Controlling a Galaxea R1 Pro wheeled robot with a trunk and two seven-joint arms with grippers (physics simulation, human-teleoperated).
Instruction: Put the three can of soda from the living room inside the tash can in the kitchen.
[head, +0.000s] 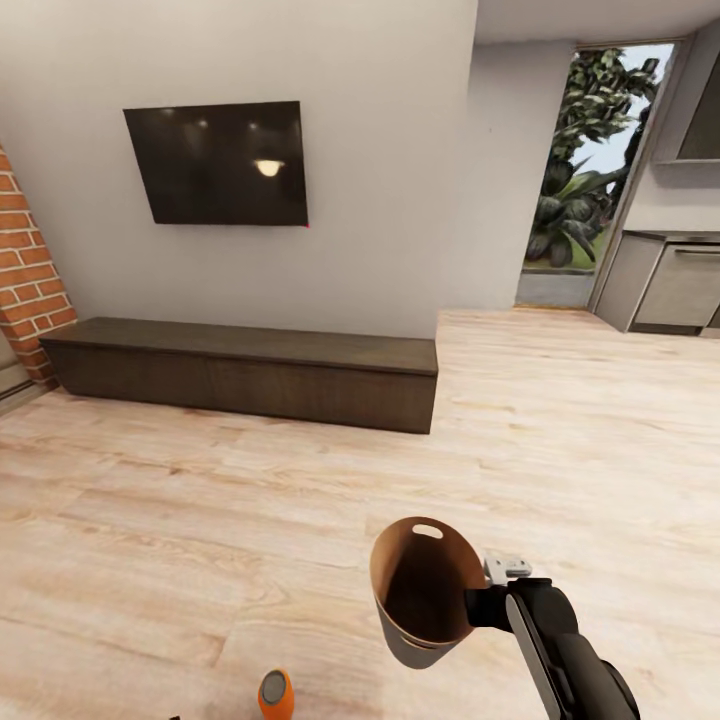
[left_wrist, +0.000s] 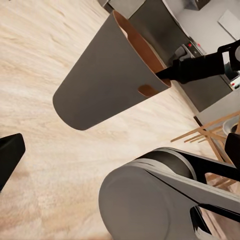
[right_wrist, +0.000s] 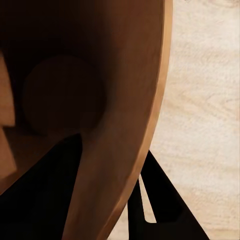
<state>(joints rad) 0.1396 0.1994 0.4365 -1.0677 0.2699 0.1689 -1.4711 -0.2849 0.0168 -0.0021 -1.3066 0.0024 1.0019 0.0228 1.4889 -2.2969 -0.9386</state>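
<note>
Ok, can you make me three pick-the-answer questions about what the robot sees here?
1. Where does the black flat television hang?
A. on the brick
B. on the pale wall above the long dark wooden cabinet
C. beside the glass door

2. What colour is the inside of the round bucket-like bin?
A. blue
B. white
C. brown

3. How is the bin held?
A. standing on the floor
B. lifted off the pale wood floor, the right pincer clamped over its rim
C. lying on the cabinet

Answers:
1 B: the head view shows the screen on the wall over the cabinet.
2 C: the open mouth shows brown, the outside grey.
3 B: the left wrist view shows the bin in the air, tilted, with a black finger gripping the rim.
</note>
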